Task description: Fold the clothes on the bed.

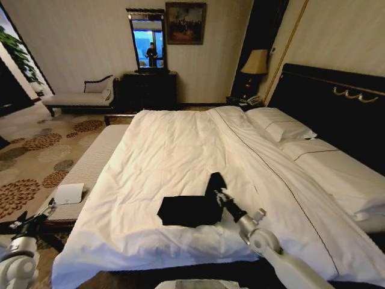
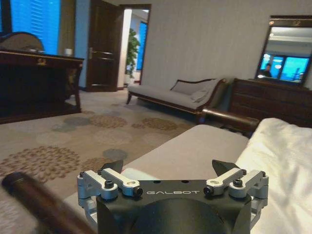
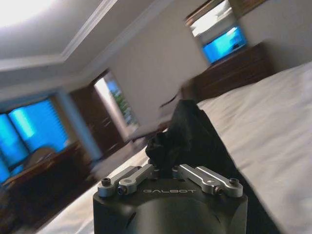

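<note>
White bed [image 1: 174, 150], right claw [image 1: 218, 191] pinching T-shirt [image 1: 186, 211]

On my head camera the T-shirt [image 1: 187, 209] reads as soft, matt black cloth, creased where my right gripper [image 3: 171, 168] pinches it. Both grippers have brushed metal finger links on matt black plastic bodies; the left gripper [image 2: 171, 171] likewise. The bed [image 1: 180, 150] wears smooth, faintly rumpled white cotton bedding, backed by a dark, glossy wooden headboard [image 1: 328, 96]. The carpet [image 2: 58, 146] looks dull, woven.
</note>
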